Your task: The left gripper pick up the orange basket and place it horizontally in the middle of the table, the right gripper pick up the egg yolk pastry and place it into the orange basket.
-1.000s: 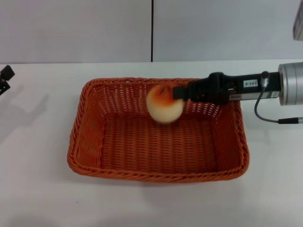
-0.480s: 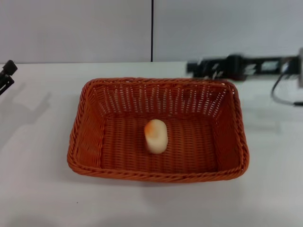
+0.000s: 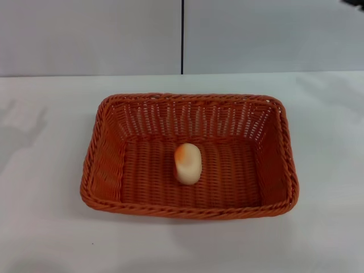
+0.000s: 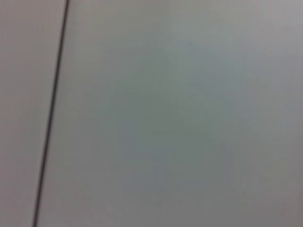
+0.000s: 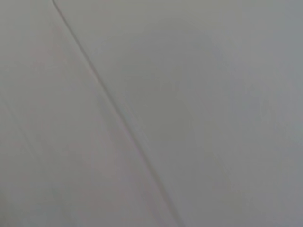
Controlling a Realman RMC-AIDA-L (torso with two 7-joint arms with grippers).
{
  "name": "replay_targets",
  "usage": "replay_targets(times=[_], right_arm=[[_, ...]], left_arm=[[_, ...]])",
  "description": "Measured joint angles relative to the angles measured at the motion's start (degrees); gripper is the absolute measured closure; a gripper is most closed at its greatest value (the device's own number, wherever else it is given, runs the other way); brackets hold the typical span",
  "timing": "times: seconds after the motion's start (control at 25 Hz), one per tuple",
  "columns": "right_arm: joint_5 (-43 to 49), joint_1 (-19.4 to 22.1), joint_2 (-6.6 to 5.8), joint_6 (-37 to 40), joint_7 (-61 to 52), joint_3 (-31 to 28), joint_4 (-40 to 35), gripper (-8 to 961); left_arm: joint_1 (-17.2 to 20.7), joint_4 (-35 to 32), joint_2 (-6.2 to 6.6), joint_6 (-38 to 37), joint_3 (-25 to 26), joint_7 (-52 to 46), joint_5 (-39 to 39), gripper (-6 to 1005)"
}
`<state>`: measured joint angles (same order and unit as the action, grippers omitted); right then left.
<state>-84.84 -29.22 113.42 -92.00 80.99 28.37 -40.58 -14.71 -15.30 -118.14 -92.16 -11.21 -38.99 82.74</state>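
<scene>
The egg yolk pastry (image 3: 187, 164) now rests on the floor of the orange basket (image 3: 102, 170), mid-table (image 3: 45, 227) — released a second ago. Both grippers have withdrawn out of view, the left open, the right part open — task appears complete.

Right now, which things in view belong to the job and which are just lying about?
Job:
- orange basket, lengthwise mid-table
- egg yolk pastry, lying on the basket floor
- table

Lying about:
- nothing else on the table; neither claw is in view
</scene>
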Motion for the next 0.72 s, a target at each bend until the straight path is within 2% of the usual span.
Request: replay_targets(times=[0.16,0.44,0.52,0.68,0.72], right_arm=[[-9.1,1.06,2.32,1.49,12.94,-3.18,1.16,326],[-10.9,0.36,2.68,4.22,17.3,-2.95,2.73,326],[-10.92,0.58,3.03,4.38,19.69,-2.88,4.1,326],[-12.39,2.95,4.74,2.85,25.14,-3.04,7.91,326],[-12.39,2.95,4.74,2.85,25.14,-3.04,7.91,326]], left_arm=[[0.31,2.26,-0.07,-0.48,1.84,0.33,-1.66,166],[1.25,2.39,-0.08,-3.62,3.53,0.48,-1.93,166],[1.6,2.08,0.06,-4.01,3.86,0.58,-1.97,166],[2.13,-0.46,0.36,-3.49,3.6,-0.99,-1.48,166],[2.13,-0.46,0.36,-3.49,3.6,-0.99,-1.48,167]])
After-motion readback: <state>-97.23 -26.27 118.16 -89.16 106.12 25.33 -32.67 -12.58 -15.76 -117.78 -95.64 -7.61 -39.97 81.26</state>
